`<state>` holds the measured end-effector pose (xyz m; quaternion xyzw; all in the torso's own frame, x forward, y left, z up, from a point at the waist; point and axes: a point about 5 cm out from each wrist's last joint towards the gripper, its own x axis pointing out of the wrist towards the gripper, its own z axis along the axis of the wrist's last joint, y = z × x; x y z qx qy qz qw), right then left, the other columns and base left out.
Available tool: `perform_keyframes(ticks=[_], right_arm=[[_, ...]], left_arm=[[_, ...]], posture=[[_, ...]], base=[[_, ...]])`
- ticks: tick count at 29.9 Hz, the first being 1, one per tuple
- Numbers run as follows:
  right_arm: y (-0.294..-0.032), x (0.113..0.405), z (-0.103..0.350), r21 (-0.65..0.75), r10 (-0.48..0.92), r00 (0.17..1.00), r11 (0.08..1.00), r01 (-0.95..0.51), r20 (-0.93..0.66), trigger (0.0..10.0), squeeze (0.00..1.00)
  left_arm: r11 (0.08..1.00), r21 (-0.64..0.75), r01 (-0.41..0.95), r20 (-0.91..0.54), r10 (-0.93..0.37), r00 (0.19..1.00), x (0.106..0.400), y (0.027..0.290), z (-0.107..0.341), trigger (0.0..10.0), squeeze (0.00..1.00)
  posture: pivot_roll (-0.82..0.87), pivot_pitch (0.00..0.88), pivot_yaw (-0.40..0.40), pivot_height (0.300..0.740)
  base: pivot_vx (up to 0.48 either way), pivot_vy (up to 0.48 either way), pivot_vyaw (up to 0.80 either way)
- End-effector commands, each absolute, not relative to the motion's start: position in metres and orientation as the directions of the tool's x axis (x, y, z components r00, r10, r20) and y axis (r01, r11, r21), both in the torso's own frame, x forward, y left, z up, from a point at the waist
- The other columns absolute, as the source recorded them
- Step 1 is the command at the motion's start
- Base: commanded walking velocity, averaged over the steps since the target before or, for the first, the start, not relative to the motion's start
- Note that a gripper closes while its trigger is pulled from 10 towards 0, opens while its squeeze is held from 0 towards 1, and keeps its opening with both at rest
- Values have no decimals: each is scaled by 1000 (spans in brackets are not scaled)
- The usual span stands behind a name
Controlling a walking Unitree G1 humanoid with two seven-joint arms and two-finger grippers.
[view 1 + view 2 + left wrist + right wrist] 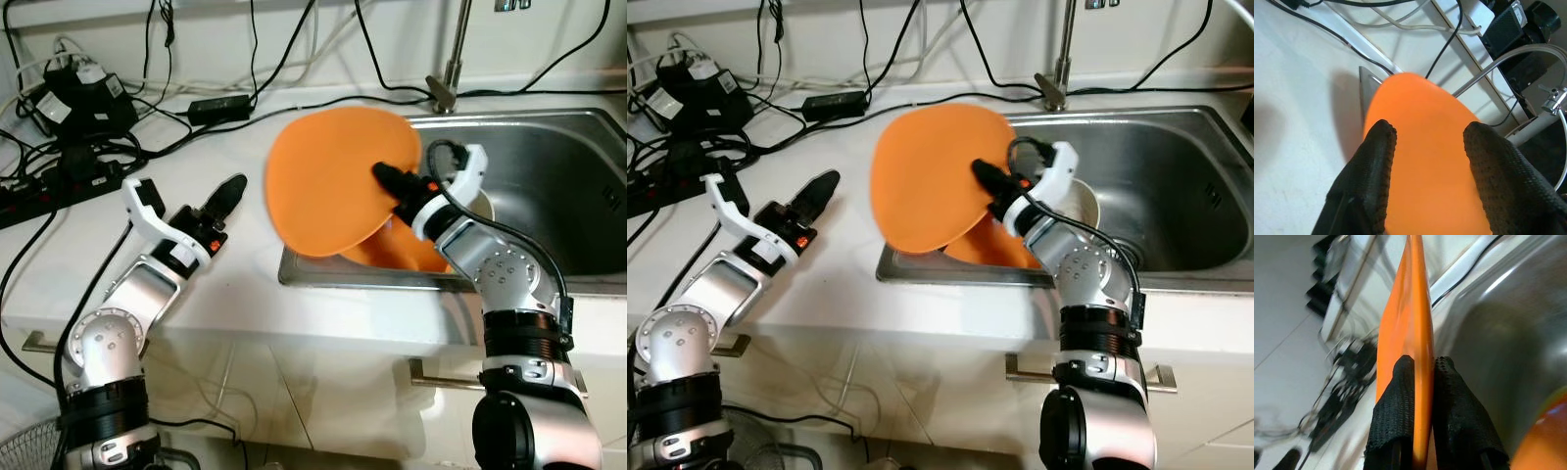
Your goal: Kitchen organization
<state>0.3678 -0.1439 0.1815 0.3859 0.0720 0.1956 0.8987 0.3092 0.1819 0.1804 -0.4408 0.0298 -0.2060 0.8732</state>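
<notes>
My right gripper [387, 176] is shut on the rim of an orange plate [333, 181], holding it tilted on edge above the sink's left rim. The right wrist view has both fingertips [1400, 369] pinching the thin plate edge [1405, 308]. A second orange plate [407, 253] lies in the sink under the held one. Over the white counter, left of the held plate, my left gripper [230, 191] hovers open and points at it. In the left wrist view the plate [1435, 147] sits beyond the spread fingers [1371, 166], not touched by them.
The steel sink [558, 166] is at the right with a faucet [451, 59] behind it and a pale bowl [1080, 201] inside. A power strip, chargers and tangled cables [69, 147] crowd the counter's back left. A black adapter [220, 106] lies near the wall.
</notes>
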Motion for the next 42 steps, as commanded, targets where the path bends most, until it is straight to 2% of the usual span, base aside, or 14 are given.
perform_keyframes(ticks=[1,5,13,18,22,23,30,35,36,38,39,40,41,42], right_arm=[[-143,373,193,716,379,924,631,-299,53,0,0],[-160,380,191,737,240,970,648,-192,41,0,0],[-176,384,189,742,127,992,663,-99,19,0,0],[-192,387,180,687,-1,999,726,32,-45,0,0],[-196,387,171,607,-40,993,789,101,-113,0,0],[-199,386,161,559,-69,981,814,159,-179,0,0],[-204,382,140,489,-112,948,835,252,-297,0,0],[-199,382,136,473,-84,942,848,239,-324,0,0],[-193,381,130,458,-51,933,861,222,-356,1216,0],[-191,381,128,451,-40,929,866,216,-368,1216,0],[-185,380,124,456,-7,924,868,196,-383,2510,0],[-183,380,122,454,7,921,871,186,-389,3216,0],[-183,380,122,454,7,921,871,186,-389,3216,0],[-178,379,120,455,27,916,873,173,-400,4471,0]], left_arm=[[533,-774,342,136,-388,912,309,184,183,10000,1000],[540,-747,389,140,-444,885,306,174,184,10000,1000],[561,-720,409,116,-484,867,304,167,181,10000,1000],[634,-647,423,33,-532,846,300,160,172,10000,1000],[660,-613,434,5,-546,838,299,158,170,10000,1000],[673,-596,439,-13,-554,832,298,156,168,10000,1000],[708,-522,476,-83,-597,798,294,151,161,10000,1000],[731,-428,532,-160,-640,751,289,144,157,10000,1000],[720,-397,569,-177,-669,722,286,138,158,10000,1000],[716,-385,582,-181,-677,713,285,136,158,10000,1000],[712,-362,602,-194,-689,698,284,133,159,10000,1000],[712,-352,608,-199,-691,695,284,132,158,10000,1000],[712,-352,608,-199,-691,695,284,132,158,10000,1000],[710,-336,618,-205,-696,688,283,131,158,10000,1000]], posture=[[12,14,149,740],[12,13,149,740],[11,12,148,740],[14,12,148,740],[14,12,147,740],[15,12,147,740],[16,14,146,740],[16,14,148,740],[17,14,150,740],[17,14,150,740],[17,13,150,740],[16,13,153,740],[16,13,153,740],[16,13,155,740]], base=[[0,0,0],[0,0,0],[0,0,0],[0,0,0],[0,0,0],[0,0,0],[0,0,0],[0,0,0],[0,0,0],[0,0,0],[0,0,0],[0,0,0],[0,0,0],[0,0,0]])
